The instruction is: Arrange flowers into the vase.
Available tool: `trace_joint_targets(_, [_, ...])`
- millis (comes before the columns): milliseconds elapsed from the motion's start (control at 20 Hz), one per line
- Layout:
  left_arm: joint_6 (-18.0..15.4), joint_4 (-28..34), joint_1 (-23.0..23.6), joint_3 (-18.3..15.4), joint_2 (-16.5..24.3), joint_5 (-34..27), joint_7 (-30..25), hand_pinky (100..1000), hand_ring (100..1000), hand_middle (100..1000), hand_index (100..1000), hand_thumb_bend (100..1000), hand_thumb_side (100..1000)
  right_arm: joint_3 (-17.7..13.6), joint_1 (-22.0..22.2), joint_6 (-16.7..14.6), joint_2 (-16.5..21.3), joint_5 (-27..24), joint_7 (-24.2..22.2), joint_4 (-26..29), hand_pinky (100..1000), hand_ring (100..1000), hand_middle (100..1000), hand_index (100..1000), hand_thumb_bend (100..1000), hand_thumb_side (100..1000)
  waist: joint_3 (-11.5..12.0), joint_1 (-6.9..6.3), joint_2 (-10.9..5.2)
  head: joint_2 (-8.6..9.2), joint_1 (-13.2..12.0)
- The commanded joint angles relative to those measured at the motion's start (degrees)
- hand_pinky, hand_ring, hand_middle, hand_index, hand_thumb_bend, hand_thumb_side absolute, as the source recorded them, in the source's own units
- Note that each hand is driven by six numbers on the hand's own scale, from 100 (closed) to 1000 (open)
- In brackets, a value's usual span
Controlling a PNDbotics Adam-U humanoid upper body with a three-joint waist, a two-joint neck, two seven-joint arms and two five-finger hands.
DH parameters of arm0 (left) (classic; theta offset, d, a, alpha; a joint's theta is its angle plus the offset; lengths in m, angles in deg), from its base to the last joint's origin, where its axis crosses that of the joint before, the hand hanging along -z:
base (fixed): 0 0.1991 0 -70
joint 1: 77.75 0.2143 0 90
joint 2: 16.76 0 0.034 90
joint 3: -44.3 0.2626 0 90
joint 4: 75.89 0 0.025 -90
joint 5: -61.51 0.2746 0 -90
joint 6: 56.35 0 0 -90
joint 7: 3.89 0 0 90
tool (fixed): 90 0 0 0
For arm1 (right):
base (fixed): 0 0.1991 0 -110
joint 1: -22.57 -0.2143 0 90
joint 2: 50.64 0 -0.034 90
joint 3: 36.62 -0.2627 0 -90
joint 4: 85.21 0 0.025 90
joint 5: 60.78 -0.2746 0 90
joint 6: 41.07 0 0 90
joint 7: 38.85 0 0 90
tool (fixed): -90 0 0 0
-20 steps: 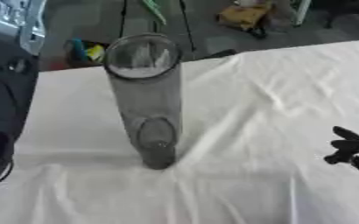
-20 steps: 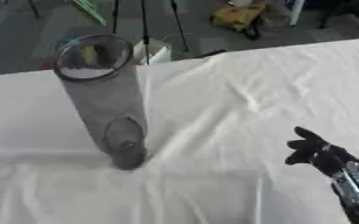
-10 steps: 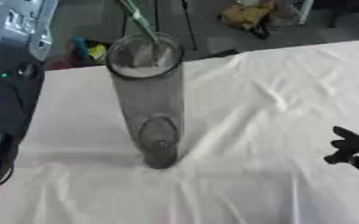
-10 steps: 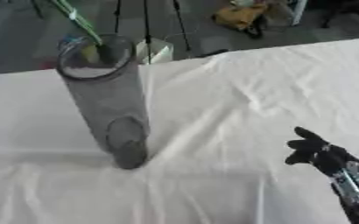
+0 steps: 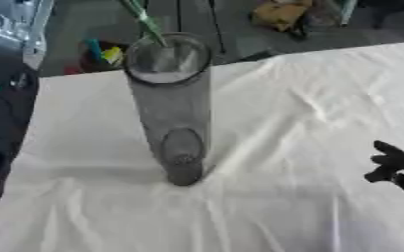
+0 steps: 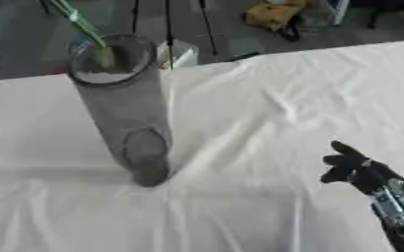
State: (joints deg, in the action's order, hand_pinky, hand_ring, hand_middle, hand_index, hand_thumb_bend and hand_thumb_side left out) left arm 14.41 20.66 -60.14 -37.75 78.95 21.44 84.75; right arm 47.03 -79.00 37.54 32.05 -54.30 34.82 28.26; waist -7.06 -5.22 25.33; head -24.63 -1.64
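I'm feeding a green stem (image 6: pixel 86 28) into the vase (image 5: pixel 173 106), tip at the rim. Left hand's out of view; my right hand (image 6: pixel 353 165) idles low right, fingers relaxed. Next: lower it straight down.

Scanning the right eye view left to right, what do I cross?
green flower stem → tall grey vase → bare stretch of white tablecloth → right hand, resting open by the lower right corner.
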Motion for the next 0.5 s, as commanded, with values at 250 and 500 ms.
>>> trace_joint_targets(250, [-0.4, 0.1, -0.3, 0.1, 0.8, -1.5, -2.8, 100, 100, 100, 118, 106, 796, -0.4, -0.3, -0.3, 0.1, -0.3, 0.1, 1.1, 718, 1000, 548, 782, 100, 1000, -0.1, 0.45, -0.21, 0.69, 0.0])
trace_joint_targets(500, [0.2, -0.3, 0.1, 0.1, 0.7, -1.0, -2.7, 100, 100, 100, 118, 102, 797, -0.5, -0.3, -0.3, 0.0, -0.2, 0.1, 1.1, 719, 1000, 548, 783, 100, 1000, 0.0, 0.47, -0.05, 0.42, 0.1])
